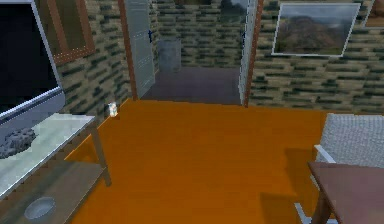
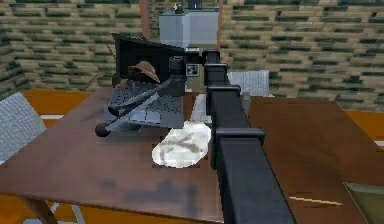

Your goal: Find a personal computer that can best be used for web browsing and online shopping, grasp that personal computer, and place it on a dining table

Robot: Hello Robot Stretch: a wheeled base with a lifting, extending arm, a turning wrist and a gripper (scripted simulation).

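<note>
Our arm reaches across the worktop; the claw shows against the laptop base, and whether it holds anything we cannot tell.

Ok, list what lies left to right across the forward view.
TV, small white thing, door, doorway, picture.

Dark brown table, wood-look and matt. White cloth, crumpled and soft-looking. Stone walls rough and uneven, orange floor smooth.
</note>
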